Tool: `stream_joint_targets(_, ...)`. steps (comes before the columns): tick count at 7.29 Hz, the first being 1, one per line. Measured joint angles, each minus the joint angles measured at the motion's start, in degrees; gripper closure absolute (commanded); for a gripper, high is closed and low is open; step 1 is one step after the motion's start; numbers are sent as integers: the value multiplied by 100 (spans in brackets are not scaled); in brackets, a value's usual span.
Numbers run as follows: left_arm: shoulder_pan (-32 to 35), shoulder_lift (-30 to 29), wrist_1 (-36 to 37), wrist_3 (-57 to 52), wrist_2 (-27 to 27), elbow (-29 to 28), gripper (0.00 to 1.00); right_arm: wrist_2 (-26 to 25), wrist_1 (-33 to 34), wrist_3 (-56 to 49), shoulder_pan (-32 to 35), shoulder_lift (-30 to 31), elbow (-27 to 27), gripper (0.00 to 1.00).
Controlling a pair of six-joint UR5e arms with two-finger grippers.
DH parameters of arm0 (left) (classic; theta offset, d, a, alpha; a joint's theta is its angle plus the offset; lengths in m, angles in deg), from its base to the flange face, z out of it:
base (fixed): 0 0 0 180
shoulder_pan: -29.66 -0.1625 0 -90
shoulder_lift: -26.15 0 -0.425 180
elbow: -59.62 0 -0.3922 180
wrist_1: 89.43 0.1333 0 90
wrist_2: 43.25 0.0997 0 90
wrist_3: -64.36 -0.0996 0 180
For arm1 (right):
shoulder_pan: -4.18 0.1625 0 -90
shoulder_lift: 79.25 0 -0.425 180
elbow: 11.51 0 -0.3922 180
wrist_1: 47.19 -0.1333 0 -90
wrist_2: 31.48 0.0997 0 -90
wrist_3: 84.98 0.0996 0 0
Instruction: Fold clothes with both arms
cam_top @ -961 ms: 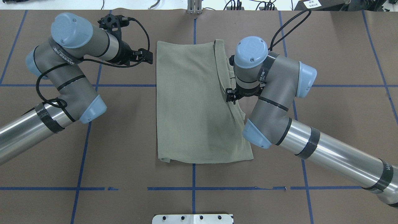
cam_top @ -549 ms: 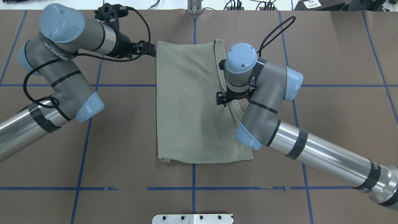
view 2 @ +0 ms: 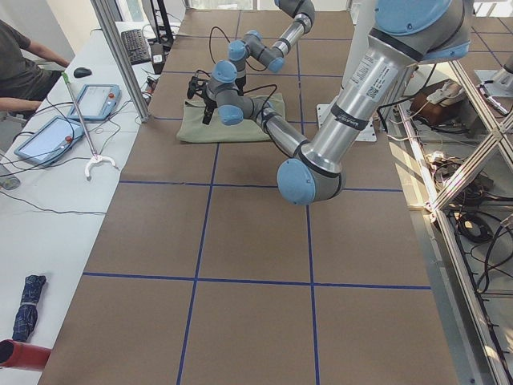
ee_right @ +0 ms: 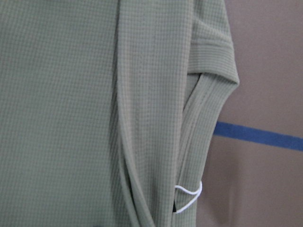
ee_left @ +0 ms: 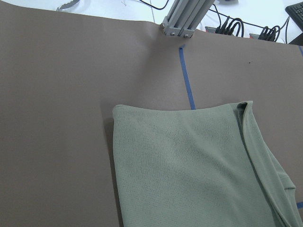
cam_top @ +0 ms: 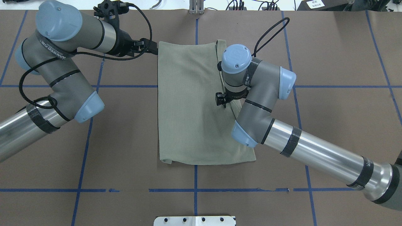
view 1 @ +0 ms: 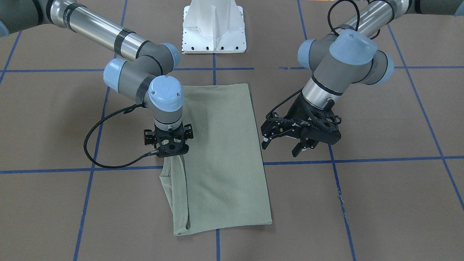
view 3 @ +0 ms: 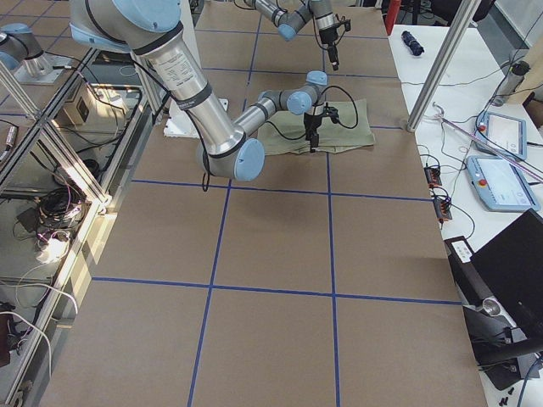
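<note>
The pale sage-green shirt lies folded into a tall rectangle in the middle of the table. It also shows in the front view. My right gripper points straight down over the shirt's right side and is open just above a raised fold of its edge. In the overhead view its wrist hides the fingers. The right wrist view shows the folded sleeve, the ribbed collar and a white label loop. My left gripper is open and empty, just off the shirt's far left corner.
The white pedestal base stands at the robot's side of the table. Blue tape lines grid the brown surface. An aluminium post stands at the far edge. Tablets and cables lie on the operators' bench.
My right gripper has moved left toward the shirt's middle and down. My left gripper has risen a little, just off the shirt's far left corner.
</note>
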Motion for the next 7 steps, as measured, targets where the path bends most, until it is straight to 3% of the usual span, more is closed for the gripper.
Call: stream_joint_targets(7,-21,-9,-20,37,14,-33,0,-19,14,-340,401,55,-98,0)
